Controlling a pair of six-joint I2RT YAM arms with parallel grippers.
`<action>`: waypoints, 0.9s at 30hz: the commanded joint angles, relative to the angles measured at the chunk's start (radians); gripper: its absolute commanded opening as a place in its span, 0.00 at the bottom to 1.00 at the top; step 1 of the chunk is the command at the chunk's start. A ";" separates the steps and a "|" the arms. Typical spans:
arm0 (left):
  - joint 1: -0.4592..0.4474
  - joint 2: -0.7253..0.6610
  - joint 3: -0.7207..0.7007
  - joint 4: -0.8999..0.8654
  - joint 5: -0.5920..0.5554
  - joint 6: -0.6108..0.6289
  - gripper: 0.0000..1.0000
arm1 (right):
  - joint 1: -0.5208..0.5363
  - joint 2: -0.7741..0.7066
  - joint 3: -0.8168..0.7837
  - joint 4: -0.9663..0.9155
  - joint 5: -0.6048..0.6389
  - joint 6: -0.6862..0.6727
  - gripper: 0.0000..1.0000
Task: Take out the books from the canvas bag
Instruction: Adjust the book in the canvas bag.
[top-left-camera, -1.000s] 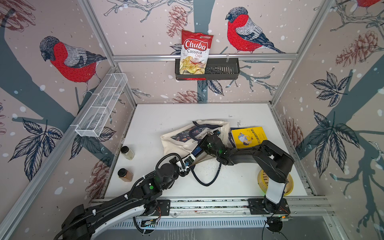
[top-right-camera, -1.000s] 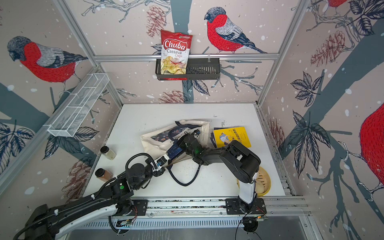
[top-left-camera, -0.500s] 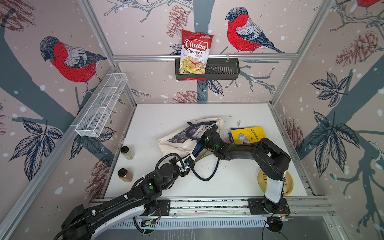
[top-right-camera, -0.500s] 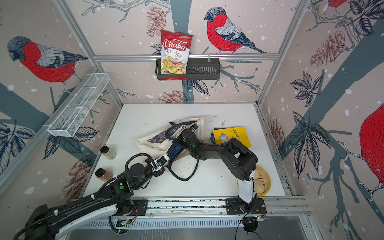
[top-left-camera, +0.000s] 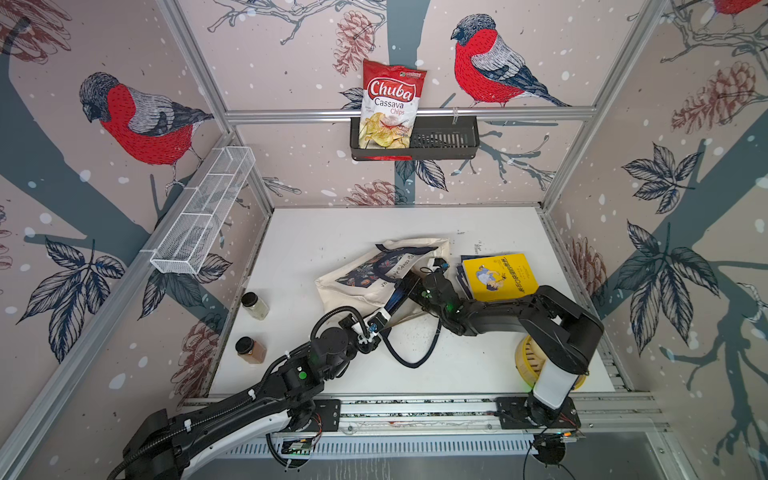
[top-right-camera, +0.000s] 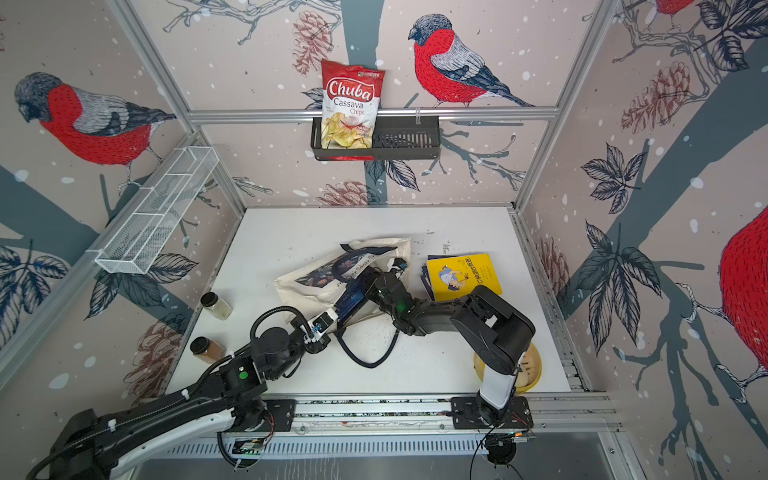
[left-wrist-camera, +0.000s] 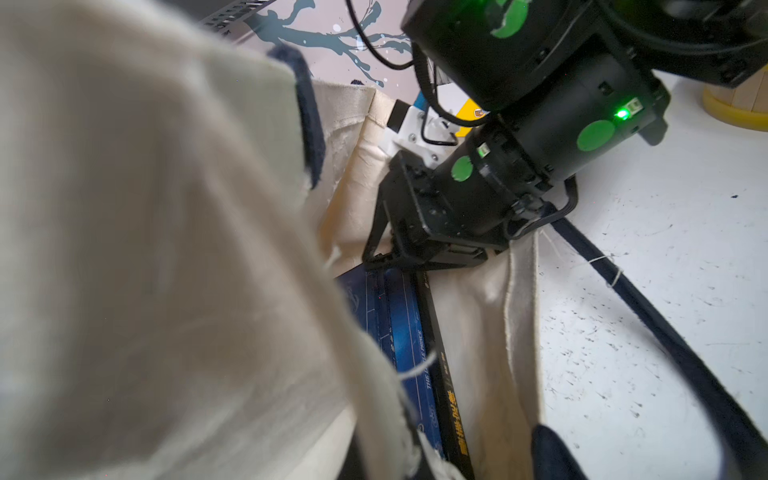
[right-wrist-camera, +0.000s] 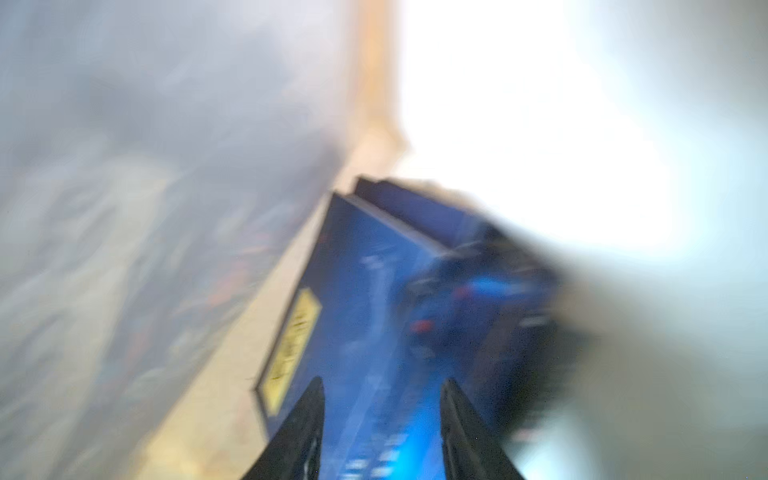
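Canvas has shifted over the last second. The canvas bag (top-left-camera: 361, 286), lying on its side in the middle of the bench (top-left-camera: 332, 237), has been drawn slightly toward 9 o'clock and pulled flatter. Meanwhile the right pincer (right-wrist-camera: 382, 382) has shifted a touch at its mouth. I read that as the mouth being held open for another extraction. A yellow-covered book (top-left-camera: 498, 276) tops a pile already out at the bag's 3 o'clock. Inside remain blue books (left-wrist-camera: 399, 332), one spine reading The Little Prince. The left pincer (top-left-camera: 384, 318) is clamped shut on the bag's rim cloth. The right one's jaws stand part-way apart astride those books' ends; whether they already bite, I cannot tell.
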 joint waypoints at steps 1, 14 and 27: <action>0.003 0.014 0.012 0.133 -0.051 -0.038 0.00 | 0.008 -0.036 -0.077 0.022 0.040 -0.018 0.45; 0.124 0.145 0.095 0.109 -0.198 -0.296 0.00 | 0.244 -0.055 -0.147 0.007 0.187 0.049 0.47; 0.125 0.186 0.111 0.068 -0.151 -0.400 0.00 | 0.196 -0.099 -0.011 -0.210 0.288 0.057 1.00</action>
